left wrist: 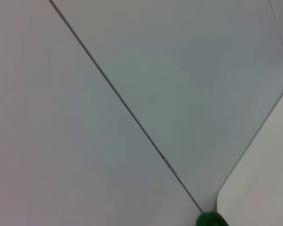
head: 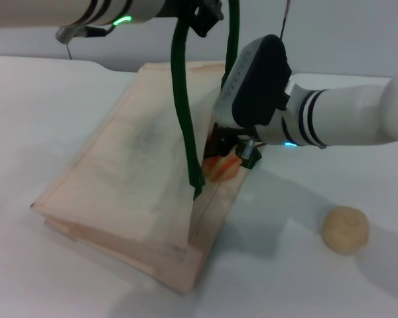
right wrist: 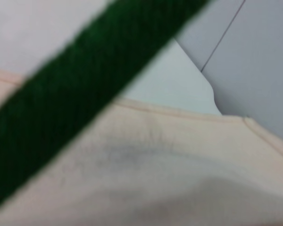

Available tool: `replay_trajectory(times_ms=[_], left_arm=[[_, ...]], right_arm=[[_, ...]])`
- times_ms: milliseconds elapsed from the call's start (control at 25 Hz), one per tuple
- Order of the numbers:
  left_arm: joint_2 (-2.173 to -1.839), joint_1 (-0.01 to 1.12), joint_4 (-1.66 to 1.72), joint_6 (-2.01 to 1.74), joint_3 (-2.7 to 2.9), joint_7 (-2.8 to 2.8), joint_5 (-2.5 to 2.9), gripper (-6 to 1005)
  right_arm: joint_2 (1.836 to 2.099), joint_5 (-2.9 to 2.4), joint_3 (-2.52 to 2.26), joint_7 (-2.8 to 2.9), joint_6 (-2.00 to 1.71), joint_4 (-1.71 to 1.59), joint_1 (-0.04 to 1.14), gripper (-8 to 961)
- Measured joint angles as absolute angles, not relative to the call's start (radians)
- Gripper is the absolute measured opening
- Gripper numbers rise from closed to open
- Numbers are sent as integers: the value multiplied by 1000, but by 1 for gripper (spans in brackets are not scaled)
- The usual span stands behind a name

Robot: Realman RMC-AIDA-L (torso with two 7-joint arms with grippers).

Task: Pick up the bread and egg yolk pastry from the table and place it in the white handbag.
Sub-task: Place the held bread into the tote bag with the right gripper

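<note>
The white handbag (head: pixel 132 179) lies slanted on the table, its mouth facing right. My left gripper (head: pixel 202 18) is high at the top of the head view, shut on the dark green handle (head: pixel 183 112) and holding it up taut. At the bag's mouth, my right gripper (head: pixel 231 154) is opening to let go of the bread (head: pixel 219 169), whose orange-striped end shows just under the fingers. The egg yolk pastry (head: pixel 345 229) sits alone on the table to the right, apart from both grippers. The right wrist view shows the handle (right wrist: pixel 85 84) crossing the bag's fabric (right wrist: pixel 155 183).
The white table (head: pixel 40 112) spreads around the bag, with a grey wall behind it. In the left wrist view only the wall, a table corner (left wrist: pixel 259 188) and a tip of green handle (left wrist: pixel 210 220) show.
</note>
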State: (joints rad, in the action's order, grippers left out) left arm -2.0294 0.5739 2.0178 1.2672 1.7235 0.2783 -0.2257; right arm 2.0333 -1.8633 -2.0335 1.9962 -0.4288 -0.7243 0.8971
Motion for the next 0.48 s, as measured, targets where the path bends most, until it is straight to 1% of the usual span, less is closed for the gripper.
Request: replay_trajectory(times_ms=[160,360,480], left_arm=[[-2030,562,2019,1268,1722,271,-195,122],[-2030,546,2020,1268,1710,259,-174,122],[-2030,542,2019,1268,1700,259,-173,122]], right_arm=[[2031,-1868,-2032,1996,-432,-701,893,824],[2030,-1953,-2025,2063,-437,-698,875,863],[2028,-2081,-2019,2173,-438,-702,866,865]])
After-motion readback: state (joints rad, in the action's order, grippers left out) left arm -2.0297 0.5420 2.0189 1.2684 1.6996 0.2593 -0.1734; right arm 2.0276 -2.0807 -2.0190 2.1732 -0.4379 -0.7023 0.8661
